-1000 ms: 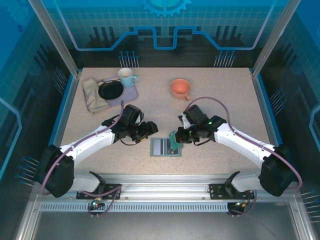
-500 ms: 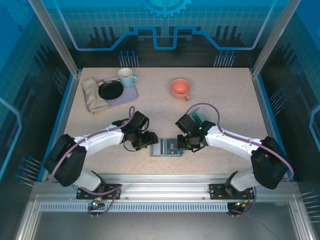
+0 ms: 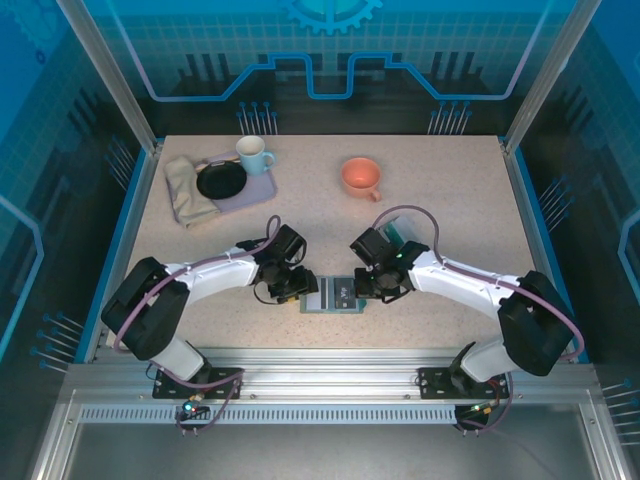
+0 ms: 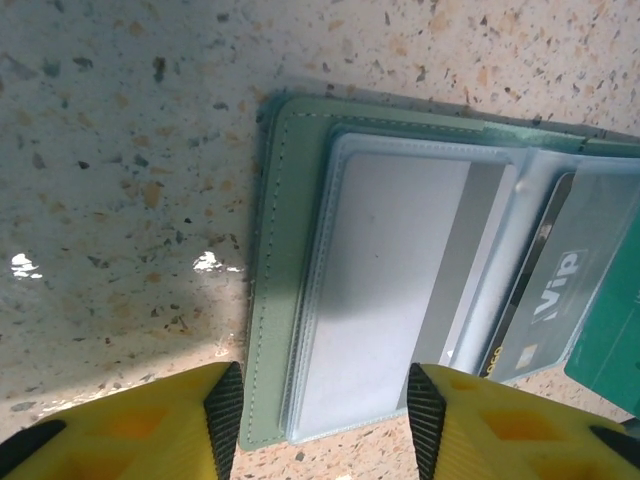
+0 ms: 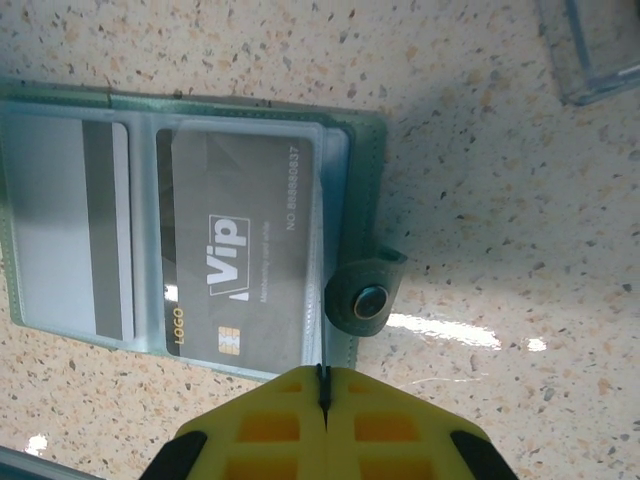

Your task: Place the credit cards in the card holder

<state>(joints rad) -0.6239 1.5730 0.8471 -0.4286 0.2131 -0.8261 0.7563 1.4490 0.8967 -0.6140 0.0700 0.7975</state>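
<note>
On the bench (image 4: pixel 120 150), spread left fingers (image 4: pixel 150 430) straddle the card holder (image 4: pixel 385 290); right fingers (image 5: pixel 270 425) — pressed together — should push the dark card (image 5: pixel 245 250) squarely.

White left arm (image 3: pixel 215 275) and right arm (image 3: pixel 465 283), black joints (image 3: pixel 150 300), purple cables (image 3: pixel 400 210); 2 yellow fingers (image 4: pixel 130 430) each, black pads (image 4: pixel 225 415) apparently ribbed.

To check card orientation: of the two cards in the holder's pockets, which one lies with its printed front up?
The dark grey Vip card, beside the snap tab; the pale card shows its magnetic stripe.
</note>
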